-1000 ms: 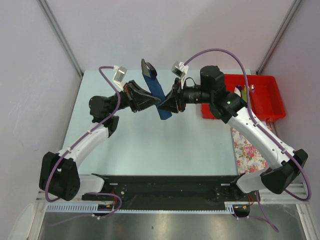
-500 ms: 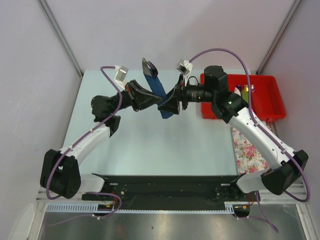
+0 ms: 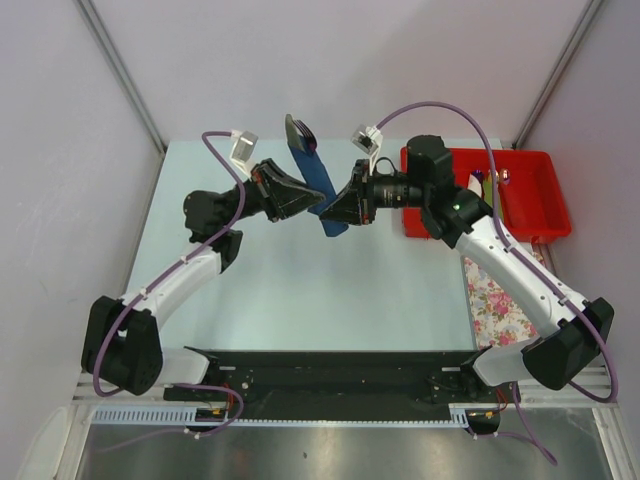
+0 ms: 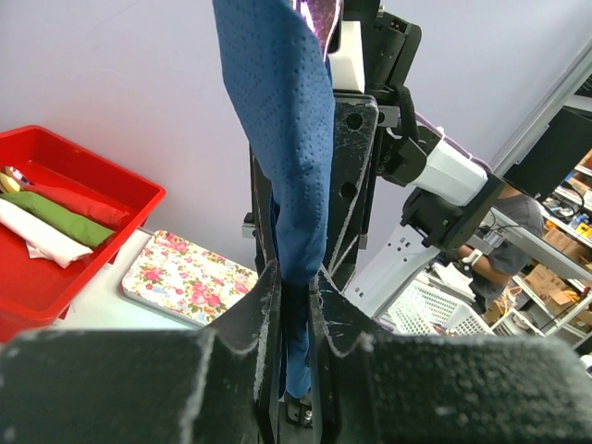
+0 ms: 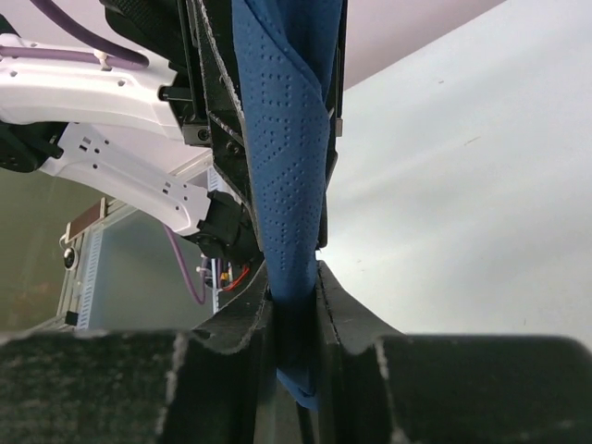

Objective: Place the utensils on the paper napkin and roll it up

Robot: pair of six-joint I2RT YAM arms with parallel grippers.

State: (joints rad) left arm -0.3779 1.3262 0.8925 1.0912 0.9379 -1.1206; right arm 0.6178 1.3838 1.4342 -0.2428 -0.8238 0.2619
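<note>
Nearest me, at the desk's (image 3: 300,290) near edge, the two arm bases haven't budged. Along the right edge lies the flowered cloth (image 3: 490,295), untouched.

Further in, over the far middle of the desk, both arms meet in the air. The left gripper (image 3: 305,200) is clamped on the napkin (image 3: 318,185), and the right gripper (image 3: 332,210) pinches it from the opposite side; each wrist view shows blue paper squeezed tight between the jaws. The napkin is already a narrow roll, held clear of the desk and slanting toward the far edge.

In the last second very little has moved. The roll has drifted a touch to the right, and the right wrist has turned slightly, its cable plug shifting with it. I'd read that as the pair snugging the roll, not starting anything new.

At the roll's far end, dark utensils (image 3: 298,130) poke out, so they look wrapped inside. The task seems nearly finished; I'd say what's left is setting the roll down without it springing open.

In the far right corner sits the red bin (image 3: 545,160).
</note>
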